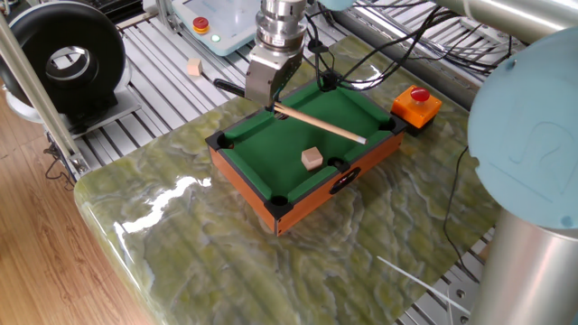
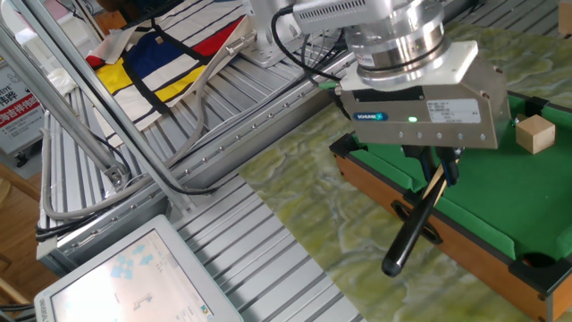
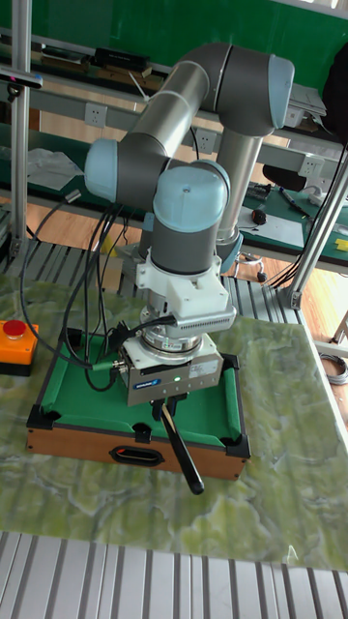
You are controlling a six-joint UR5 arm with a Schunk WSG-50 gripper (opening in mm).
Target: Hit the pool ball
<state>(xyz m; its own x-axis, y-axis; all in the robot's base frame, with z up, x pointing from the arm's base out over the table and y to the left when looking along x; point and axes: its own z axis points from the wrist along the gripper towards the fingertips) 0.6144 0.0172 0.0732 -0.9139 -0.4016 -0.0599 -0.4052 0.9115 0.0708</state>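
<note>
Gripper [image 2: 435,172] at upper centre; fingers [image 2: 422,157] clamped on the cue [image 1: 321,124], held low over the felt, likely to line up a shot. Ball not visible, perhaps hidden beneath the gripper. Cube [image 1: 312,158] sits mid-table [image 1: 250,171].

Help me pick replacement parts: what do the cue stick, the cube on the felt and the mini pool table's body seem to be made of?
The cue stick looks like pale bare wood, matte, with a glossy black handle, maybe plastic or paint. The cube seems unfinished tan wood, matte. The pool table has orange-brown side walls that look like stained wood or board, under green felt-like cloth.
</note>
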